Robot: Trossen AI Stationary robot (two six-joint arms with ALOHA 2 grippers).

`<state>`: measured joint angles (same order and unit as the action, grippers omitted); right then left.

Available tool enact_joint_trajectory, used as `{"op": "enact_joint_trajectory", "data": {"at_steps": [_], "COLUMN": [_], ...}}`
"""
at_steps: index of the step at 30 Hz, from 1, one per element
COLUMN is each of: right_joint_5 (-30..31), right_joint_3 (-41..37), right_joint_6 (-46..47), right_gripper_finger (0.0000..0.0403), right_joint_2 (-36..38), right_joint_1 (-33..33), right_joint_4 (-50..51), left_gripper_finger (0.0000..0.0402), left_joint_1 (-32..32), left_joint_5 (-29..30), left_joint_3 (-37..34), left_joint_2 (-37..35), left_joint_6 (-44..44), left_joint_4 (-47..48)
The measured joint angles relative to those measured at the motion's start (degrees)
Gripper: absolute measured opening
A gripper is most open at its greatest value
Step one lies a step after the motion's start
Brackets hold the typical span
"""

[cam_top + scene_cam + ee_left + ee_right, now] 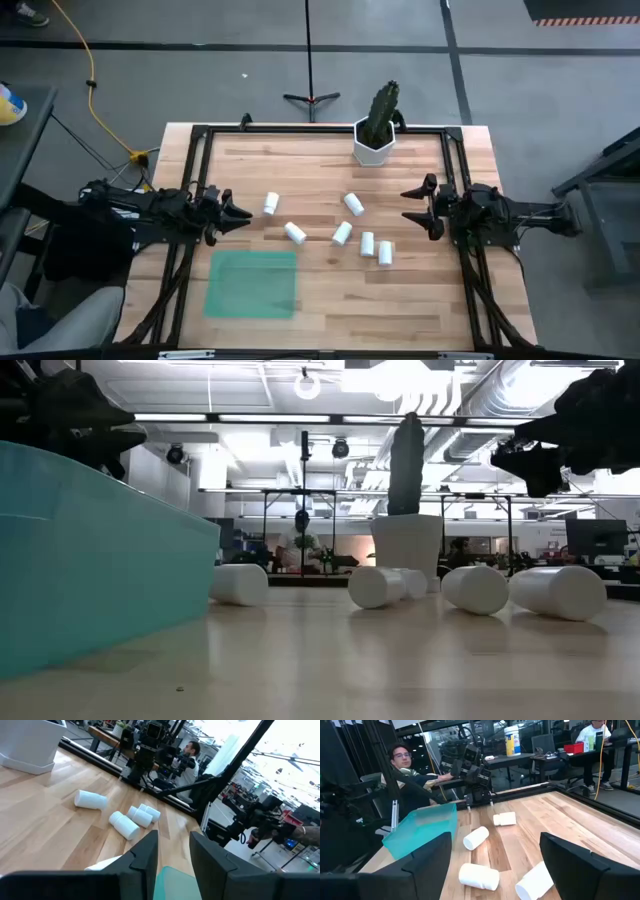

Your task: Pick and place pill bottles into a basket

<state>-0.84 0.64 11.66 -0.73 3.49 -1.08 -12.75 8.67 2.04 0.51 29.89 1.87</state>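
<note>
Six small white pill bottles lie on their sides on the wooden table: two on the left (pixel 270 204) (pixel 295 233), two in the middle (pixel 354 204) (pixel 342 234), and two side by side on the right (pixel 367 243) (pixel 385 252). The green tray (pixel 252 283) lies flat near the front left; it also shows in the low view (pixel 100 560). My left gripper (pixel 243 213) hovers open at the table's left side, pointing at the left bottles. My right gripper (pixel 408 206) hovers open at the right side, fingers wide apart, pointing at the middle bottles (pixel 476 837).
A white hexagonal pot with a cactus (pixel 377 140) stands at the far edge, middle right. A black frame (pixel 300 130) runs round the table top. There is bare wood between the tray and the near right corner. People sit in the room beyond the table.
</note>
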Motion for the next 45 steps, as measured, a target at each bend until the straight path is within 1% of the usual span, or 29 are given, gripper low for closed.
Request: {"op": "enact_joint_trajectory", "data": {"at_steps": [4, 6, 8, 14, 17, 25, 30, 36, 41, 45], "right_joint_5": [0.0, 0.0, 0.0, 0.49, 0.46, 0.49, 0.02, 0.69, 2.4, 2.58], "right_joint_3": [0.01, 0.02, 0.02, 0.0, 0.0, 0.01, 0.02, 0.02, 0.01, 0.02], "right_joint_6": [0.55, 3.65, 9.87, 32.38, 37.85, 37.82, 41.99, 40.47, 40.41, 40.95], "right_gripper_finger": [0.0293, 0.0293, 0.0293, 0.0293, 0.0293, 0.0293, 0.0293, 0.0293, 0.0293, 0.0293], "right_joint_2": [-0.01, -0.02, -0.02, -0.01, -0.02, 0.0, -0.02, -0.01, -0.02, -0.01], "right_joint_1": [0.0, 0.02, 0.0, 0.02, 0.02, 0.0, 0.0, 0.0, 0.02, 0.01], "right_joint_4": [0.0, 0.0, 0.0, -0.02, -0.02, -0.03, -0.04, -0.04, -0.07, -0.08], "left_gripper_finger": [0.0147, 0.0147, 0.0147, 0.0147, 0.0147, 0.0147, 0.0147, 0.0147, 0.0147, 0.0147], "left_joint_1": [0.0, 0.0, 0.0, 0.0, 0.0, 0.0, 0.0, 0.0, 0.0, 0.0], "left_joint_5": [-0.01, 0.0, -0.02, -0.02, -0.02, -0.04, -0.04, -0.04, -0.04, -0.04], "left_joint_3": [0.01, 0.0, 0.02, 0.0, 0.01, 0.0, 0.0, 0.0, 0.0, 0.0], "left_joint_2": [0.0, 0.0, -0.02, 0.0, -0.01, -0.02, -0.01, -0.02, -0.01, 0.0], "left_joint_6": [0.0, 0.0, 0.0, 0.08, 0.42, 0.42, 0.42, 0.55, 0.87, 2.1], "left_joint_4": [0.0, 0.0, 0.0, 0.0, 0.0, 0.0, 0.0, 0.0, -0.64, -0.63]}}
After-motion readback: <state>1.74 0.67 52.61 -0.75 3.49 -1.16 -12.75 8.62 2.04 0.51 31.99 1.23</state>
